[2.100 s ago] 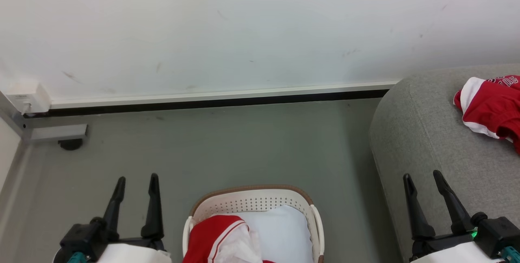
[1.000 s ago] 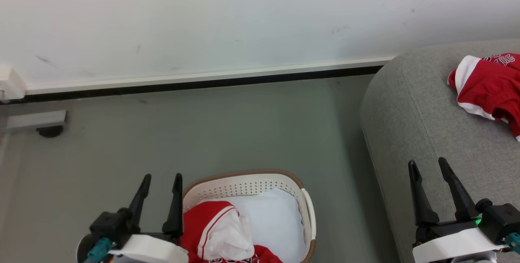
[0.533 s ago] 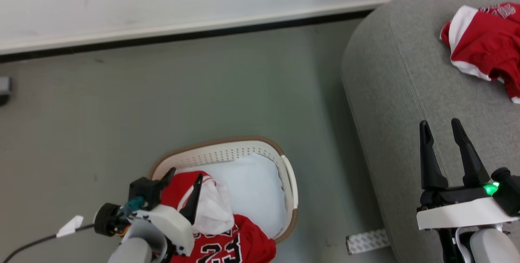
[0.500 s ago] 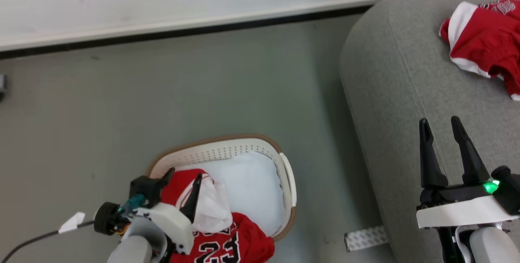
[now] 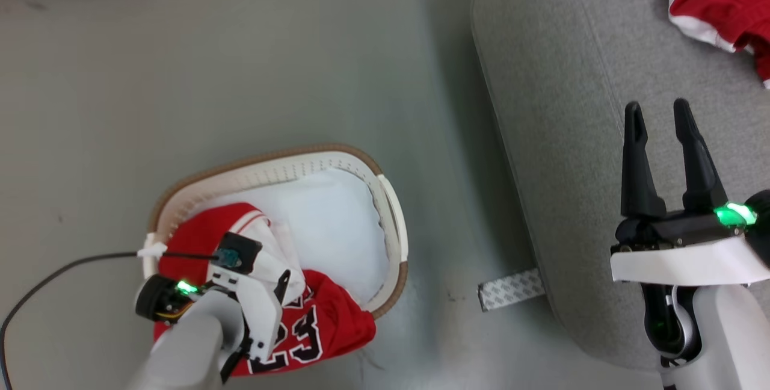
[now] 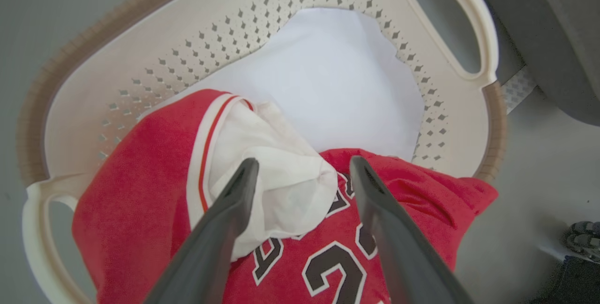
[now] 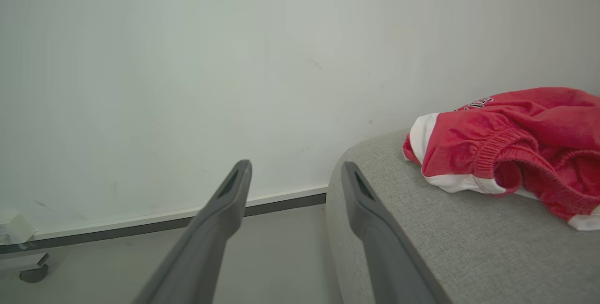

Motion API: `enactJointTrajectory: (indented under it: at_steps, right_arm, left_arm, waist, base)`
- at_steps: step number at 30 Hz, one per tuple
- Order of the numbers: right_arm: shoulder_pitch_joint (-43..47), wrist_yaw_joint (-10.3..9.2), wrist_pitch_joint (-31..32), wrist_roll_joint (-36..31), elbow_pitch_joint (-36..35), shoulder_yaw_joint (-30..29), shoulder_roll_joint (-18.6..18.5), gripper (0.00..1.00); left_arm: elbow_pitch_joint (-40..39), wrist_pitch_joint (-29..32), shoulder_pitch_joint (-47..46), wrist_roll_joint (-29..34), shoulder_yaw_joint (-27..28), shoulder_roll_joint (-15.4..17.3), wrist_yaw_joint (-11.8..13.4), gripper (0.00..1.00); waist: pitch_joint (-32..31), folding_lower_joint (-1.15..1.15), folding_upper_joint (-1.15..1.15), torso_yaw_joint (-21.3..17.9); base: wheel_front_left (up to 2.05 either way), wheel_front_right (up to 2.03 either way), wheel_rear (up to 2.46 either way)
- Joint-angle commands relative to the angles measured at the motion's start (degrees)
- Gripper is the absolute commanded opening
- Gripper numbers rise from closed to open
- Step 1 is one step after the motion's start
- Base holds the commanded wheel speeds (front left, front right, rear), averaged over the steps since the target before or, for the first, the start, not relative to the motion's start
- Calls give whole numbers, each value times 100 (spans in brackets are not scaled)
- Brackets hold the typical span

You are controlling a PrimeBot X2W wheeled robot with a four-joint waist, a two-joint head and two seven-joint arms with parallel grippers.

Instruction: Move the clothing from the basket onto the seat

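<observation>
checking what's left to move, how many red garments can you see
3. One red garment lies on the seat. Two seem heaped in the basket: a lettered jersey and a white-trimmed piece beside it, though they might be one garment; more may be hidden underneath.

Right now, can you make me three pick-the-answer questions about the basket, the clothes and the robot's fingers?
1. Where is the basket?
A) on the floor beside the sofa
B) on a table
C) on a shelf

2. What colour is its rim band?
A) blue
B) brown
C) green

3. How are the left fingers?
A) shut on a handle
B) shut on a sock
C) open over the clothes

Answers:
1 A, it stands on grey floor next to the sofa.
2 B, a brown band runs round the top.
3 C, a wide gap shows between them above the red and white cloth.
</observation>
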Motion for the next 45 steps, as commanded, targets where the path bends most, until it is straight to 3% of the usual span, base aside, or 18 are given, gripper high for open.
enactJointTrajectory:
  at_steps: [1, 9, 23, 24, 25, 26, 36, 45]
  right_arm:
    - [-125, -13, 2, 63, -53, 7, 19, 100]
    - [-396, -13, 2, 289, -265, 136, 31, 100]
    - [-612, -13, 2, 444, -591, 286, 28, 100]
    - [-628, -13, 2, 446, -602, 286, 28, 100]
    - [-642, -13, 2, 445, -614, 285, 29, 100]
    - [-647, -13, 2, 439, -619, 278, 29, 100]
    - [-573, -13, 2, 334, -525, 257, 28, 100]
    - [-338, -13, 3, 13, -363, 188, 24, 100]
  left_arm:
    - [158, 102, -152, -26, -90, 95, 16, 100]
    - [863, 592, -876, 127, -657, 442, 15, 100]
    - [1161, 1209, -1105, 58, -793, 736, 152, 100]
    - [1167, 1259, -1084, 51, -807, 733, 145, 47]
    - [1175, 1299, -1074, 46, -825, 731, 138, 29]
    - [1181, 1298, -1071, 29, -829, 724, 131, 0]
    - [1185, 961, -1030, -80, -847, 599, 167, 0]
    - [1169, 107, -629, -452, -702, 173, 101, 0]
  waist:
    - [324, -1, 0, -137]
    - [1000, -1, 0, -365]
    - [1679, -1, 0, -787]
    - [1691, -1, 0, -792]
    - [1699, -1, 0, -796]
    - [1702, -1, 0, -793]
    - [1447, -1, 0, -678]
    - [282, -1, 0, -360]
  base:
    - [0, 0, 0]
    - [0, 0, 0]
    - [0, 0, 0]
    - [0, 0, 0]
    - [0, 0, 0]
    - [0, 0, 0]
    - [0, 0, 0]
    - [0, 0, 0]
